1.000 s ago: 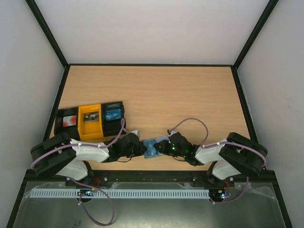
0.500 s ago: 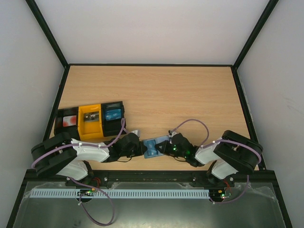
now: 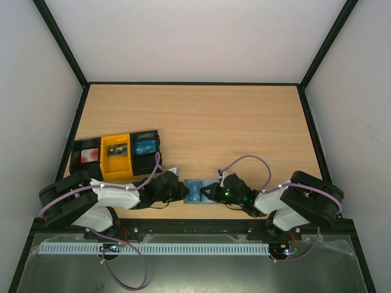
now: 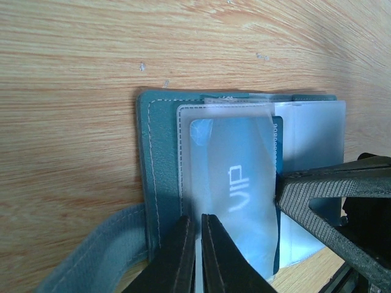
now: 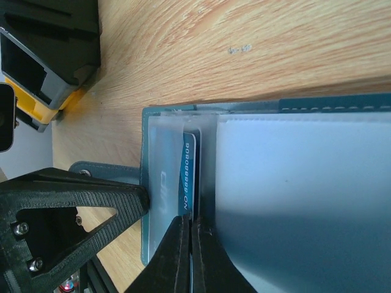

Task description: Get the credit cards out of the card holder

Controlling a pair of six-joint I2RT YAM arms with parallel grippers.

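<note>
**Arms.** Two, mounted at the near edge of the table [image 3: 214, 122], both folded low and reaching inward toward each other.

**Left gripper** [image 4: 197, 218]. Fingers pinched almost together on the left part of the holder [image 4: 148, 159], at the seam where the teal cover meets a frosted sleeve [image 4: 229, 165]. In the right wrist view one of its fingers lies with its tip against the holder's edge, above the strap.

**Right gripper** [image 5: 190, 223]. Fingers pressed together on the end of a dark blue card [image 5: 189, 171], which runs straight into the fingertips. In the left wrist view one fingertip touches that card's edge.

**Holder.** Teal, with pale stitching, lying open and flat on the table between the two grippers, close to the near edge and about midway from left to right. Frosted sleeves are fanned over its inner face.

**Card.** A narrow strip shows between two sleeves, with white digits along it. The sleeve beside it has "VIP" reading through; whether that is the same card cannot be told.

**Strap** [image 4: 91, 256]. Teal, trailing from the holder's edge onto the wood.

**Trays.** Three box-shaped, touching in a row, farther back at the table's left edge: black [image 3: 85, 155], yellow [image 3: 116, 154], black [image 3: 145, 149].

**Table.** Light wood grain with a black rim and pale walls beyond.
</note>
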